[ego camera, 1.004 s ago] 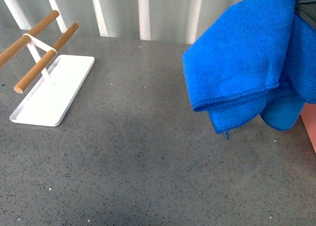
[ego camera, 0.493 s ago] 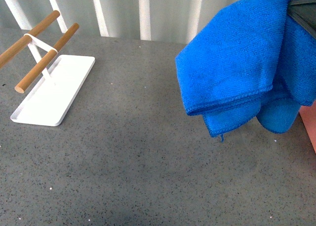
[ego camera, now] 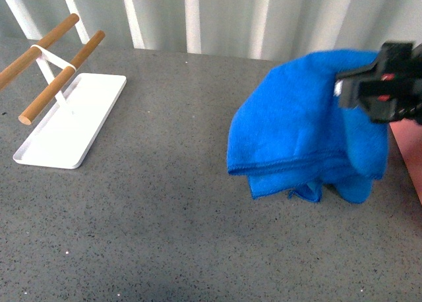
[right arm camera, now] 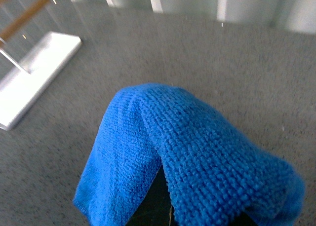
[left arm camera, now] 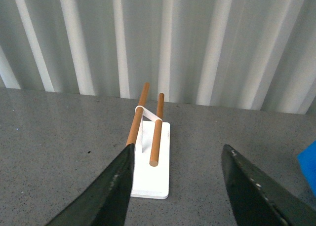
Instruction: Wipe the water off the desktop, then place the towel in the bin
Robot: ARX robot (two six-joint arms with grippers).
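The bright blue towel point(ego camera: 297, 130) hangs in thick folds over the right side of the dark grey speckled desktop point(ego camera: 165, 216). My right gripper point(ego camera: 379, 91) is shut on its upper right part. The towel's lower folds hang at or just above the desktop; contact cannot be judged. In the right wrist view the towel point(right arm camera: 197, 152) drapes over my right gripper point(right arm camera: 163, 206) and hides its jaws. A strip of the salmon-pink bin point(ego camera: 410, 160) shows at the right edge, beside the towel. My left gripper point(left arm camera: 177, 149) stands open above the desktop with nothing between its fingers.
A flat white tray point(ego camera: 66, 127) with two wooden bars point(ego camera: 62, 74) on a white stand sits at the back left. It also shows ahead of the left gripper as the tray point(left arm camera: 155, 179). A ribbed white wall point(ego camera: 198, 15) closes the desktop's far edge.
My right gripper has come down into view with the towel. The towel now hangs lower and bunches more, and its left edge has shifted slightly left.
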